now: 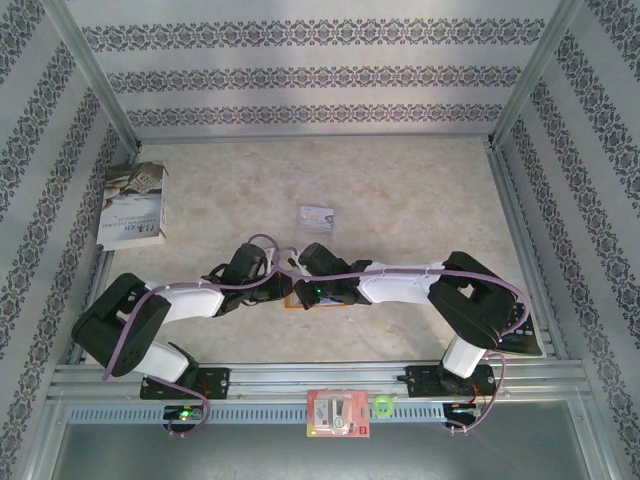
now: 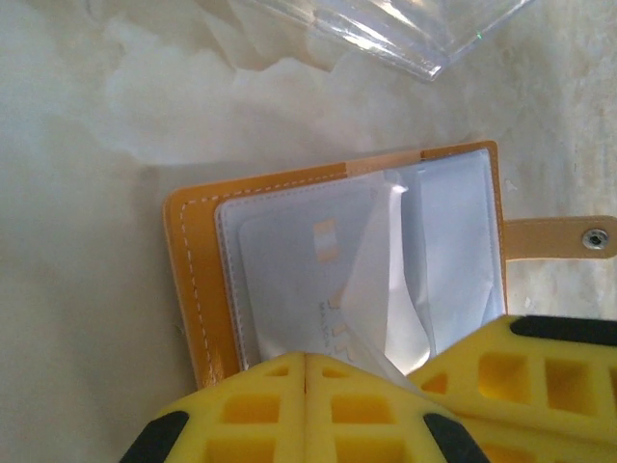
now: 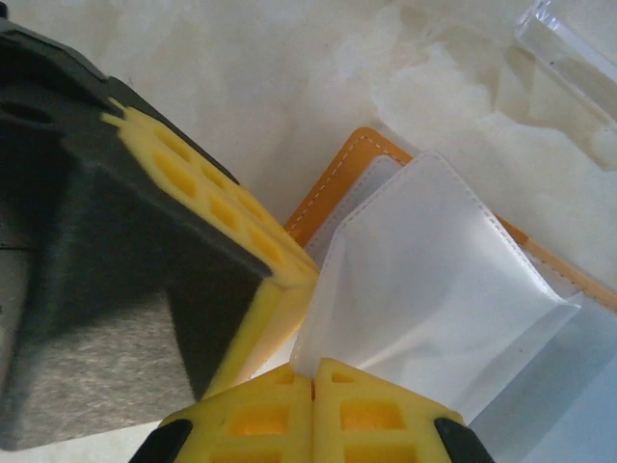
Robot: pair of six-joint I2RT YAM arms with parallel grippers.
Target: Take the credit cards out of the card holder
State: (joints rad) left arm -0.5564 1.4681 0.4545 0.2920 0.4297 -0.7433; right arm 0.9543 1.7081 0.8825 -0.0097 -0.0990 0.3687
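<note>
My left jaws are closed, pinning the card holder (image 2: 193, 289) on the tabletop (image 1: 430, 200), near centre. My right jaws pinch its clear pocket (image 3: 434, 289). Tugging could drag the holder loose, credit card (image 2: 289, 280) inside.

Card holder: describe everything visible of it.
The card holder is a small orange-tan, leather-like wallet with white edge stitching and a strap ending in a metal snap. It lies open on the marbled table, its clear sleeves showing; one holds a pale card with an orange mark. The left claw is shut on its near edge, and the right claw pinches one sleeve, lifted off the rest.
</note>
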